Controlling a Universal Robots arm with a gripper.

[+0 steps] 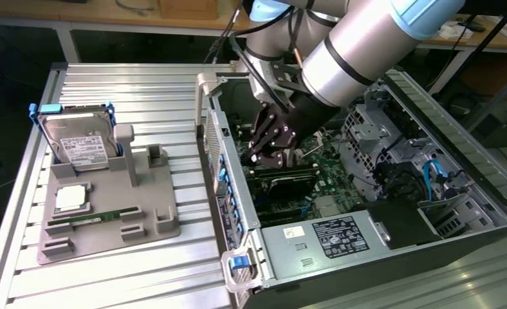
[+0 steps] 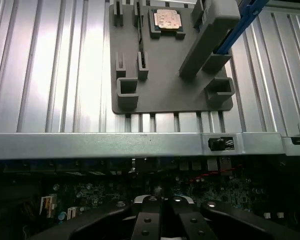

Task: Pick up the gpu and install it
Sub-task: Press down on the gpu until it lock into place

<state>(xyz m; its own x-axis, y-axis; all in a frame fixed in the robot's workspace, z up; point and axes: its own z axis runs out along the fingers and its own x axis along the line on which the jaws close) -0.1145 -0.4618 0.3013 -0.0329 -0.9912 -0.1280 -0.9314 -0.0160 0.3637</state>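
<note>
My gripper (image 1: pixel 265 154) reaches down into the open computer case (image 1: pixel 236 212), over the motherboard. A long dark card, the gpu (image 1: pixel 281 172), lies just below the fingertips, in line with the board's slots. In the wrist view the two black fingers (image 2: pixel 149 220) of my gripper (image 2: pixel 162 202) are pressed together with no gap, and the motherboard lies beyond them. The fingertips don't pinch the card's top edge; they are only above it.
A grey holder (image 1: pixel 163 222) stands on the ribbed table at the exterior view's left. It carries a hard drive in a blue frame (image 1: pixel 78 145), a square chip (image 1: pixel 71 198) and a green memory stick (image 1: pixel 94 217). The case's metal wall (image 2: pixel 140 145) and drive cages (image 1: pixel 382 141) close in around the arm.
</note>
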